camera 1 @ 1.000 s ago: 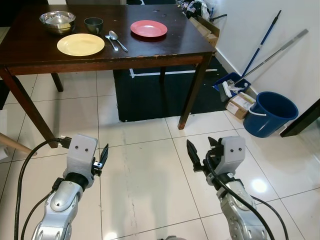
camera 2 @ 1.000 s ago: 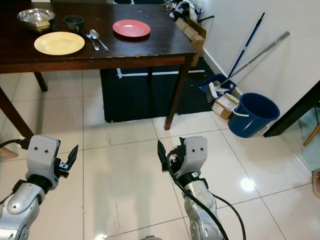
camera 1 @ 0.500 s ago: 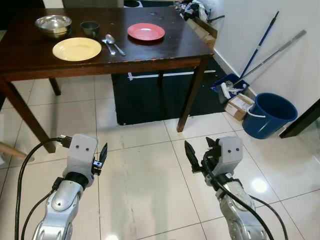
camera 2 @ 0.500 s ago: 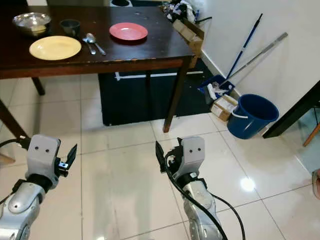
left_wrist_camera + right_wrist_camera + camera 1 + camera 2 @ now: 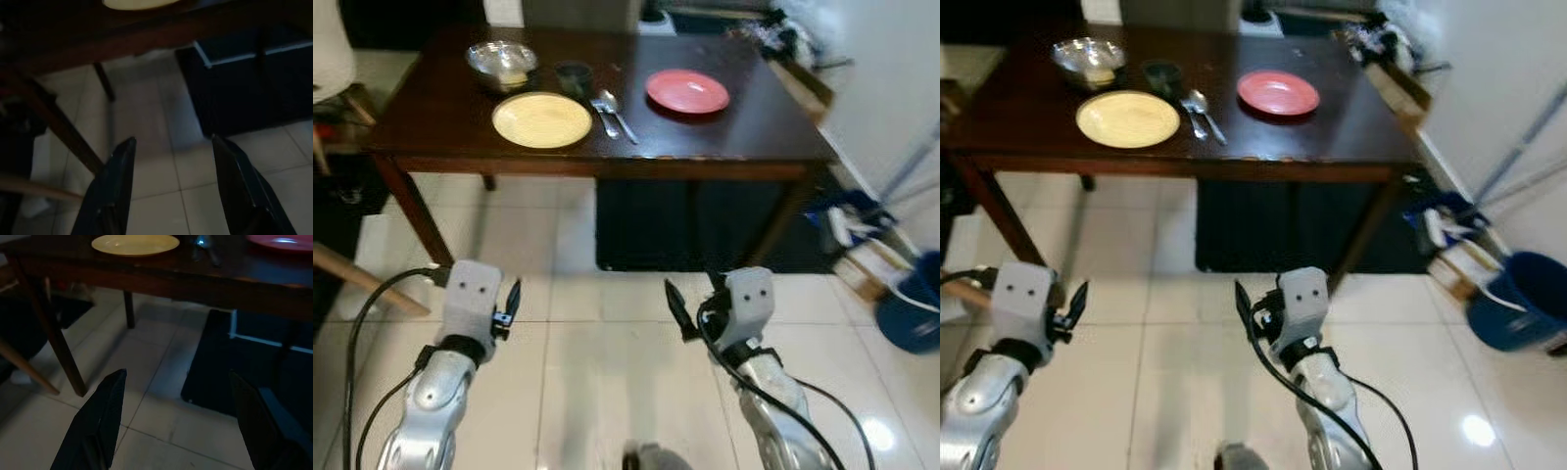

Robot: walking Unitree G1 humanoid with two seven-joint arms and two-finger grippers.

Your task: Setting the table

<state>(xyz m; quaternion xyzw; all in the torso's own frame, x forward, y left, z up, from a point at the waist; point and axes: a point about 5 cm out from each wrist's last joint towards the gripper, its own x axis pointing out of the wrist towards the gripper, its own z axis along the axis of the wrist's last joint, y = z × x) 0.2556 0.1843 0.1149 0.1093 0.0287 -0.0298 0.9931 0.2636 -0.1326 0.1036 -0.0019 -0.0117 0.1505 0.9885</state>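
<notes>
A dark wooden table (image 5: 724, 157) stands ahead of me across the tiled floor. On it lie a yellow plate (image 5: 542, 119), a red plate (image 5: 687, 91), a metal bowl (image 5: 502, 61), a small dark cup (image 5: 573, 73), and a spoon and fork (image 5: 612, 113) between the plates. My left gripper (image 5: 512, 302) and right gripper (image 5: 693, 296) hang low over the floor, well short of the table. Both are open and hold nothing. In the wrist views, the left gripper (image 5: 171, 147) and right gripper (image 5: 177, 377) point toward the table's underside.
A dark mat (image 5: 705, 225) lies under the table. A blue bucket (image 5: 1513, 313), a dustpan and leaning broom handles stand along the right wall. A wooden chair leg (image 5: 357, 274) juts in at the left. Clutter sits beyond the table's far right corner.
The whole view has swung, so the table now sits more centred and the bucket has slid to the right edge; the picture is blurred. Both arms keep the same pose.
</notes>
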